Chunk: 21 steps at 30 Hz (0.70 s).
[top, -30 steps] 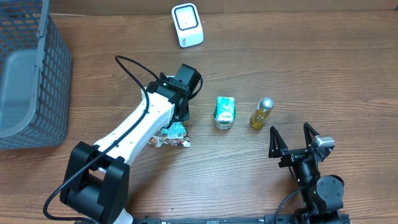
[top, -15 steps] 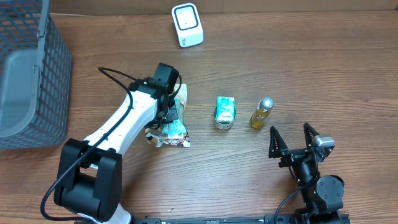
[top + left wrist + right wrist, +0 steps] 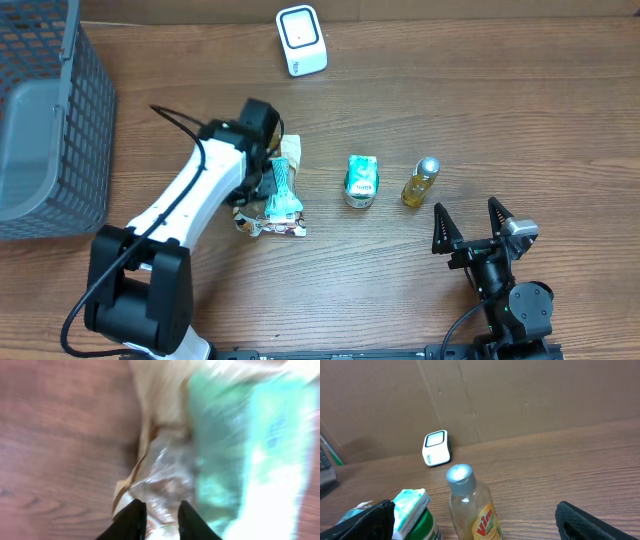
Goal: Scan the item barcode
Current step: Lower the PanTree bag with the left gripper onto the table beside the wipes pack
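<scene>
Left arm (image 3: 195,195) outstretched, left hand (image 3: 158,515) pointed down, fingers (image 3: 131,520) nearly together; right hand (image 3: 465,206) (arm folded low) spread wide.

From above I get bright, even light on the bench (image 3: 480,100); shadows are small and soft, lying close under each thing; that picture is sharp except for my blurred left arm; my left wrist picture is badly smeared; the packet (image 3: 225,450) is a green and tan blur, with a white glare patch low on its right side; the left tool (image 3: 159,519) shows only as soft dark shapes; my right wrist picture is clear; the bottle (image 3: 470,505) has a shiny spot on its silver cap; the far left corner looks dim.
</scene>
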Available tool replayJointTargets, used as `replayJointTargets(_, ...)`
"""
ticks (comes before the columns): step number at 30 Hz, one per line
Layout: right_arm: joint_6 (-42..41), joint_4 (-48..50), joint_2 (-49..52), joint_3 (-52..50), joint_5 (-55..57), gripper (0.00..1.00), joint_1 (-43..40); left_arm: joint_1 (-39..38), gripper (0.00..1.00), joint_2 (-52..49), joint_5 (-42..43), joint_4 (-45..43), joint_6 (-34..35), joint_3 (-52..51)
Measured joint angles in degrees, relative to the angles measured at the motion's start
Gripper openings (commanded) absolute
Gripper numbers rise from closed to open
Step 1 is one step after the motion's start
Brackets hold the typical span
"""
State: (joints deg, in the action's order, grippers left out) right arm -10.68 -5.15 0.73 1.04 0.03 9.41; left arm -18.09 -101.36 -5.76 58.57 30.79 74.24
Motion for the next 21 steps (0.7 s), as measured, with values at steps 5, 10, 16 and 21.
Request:
replayJointTargets(5,0.00,-0.02,0.00,0.00,0.00,1.00,0.00,0.13,0.26,0.00,5.18,-1.55,-1.73,1.14)
replayJointTargets(10,-0.02,0.02,0.00,0.00,0.00,1.00,0.00,0.13,0.26,0.00,8.17,-3.02,-2.40,1.14)
replayJointTargets(16,-0.02,0.00,0.00,0.00,0.00,1.00,0.00,0.13,0.26,0.00,9.27,-5.11,-2.45,-0.39)
replayJointTargets(21,0.00,0.00,0.00,0.00,-0.02,1.00,0.00,0.13,0.22,0.00,9.05,-7.69,-2.47,-5.16)
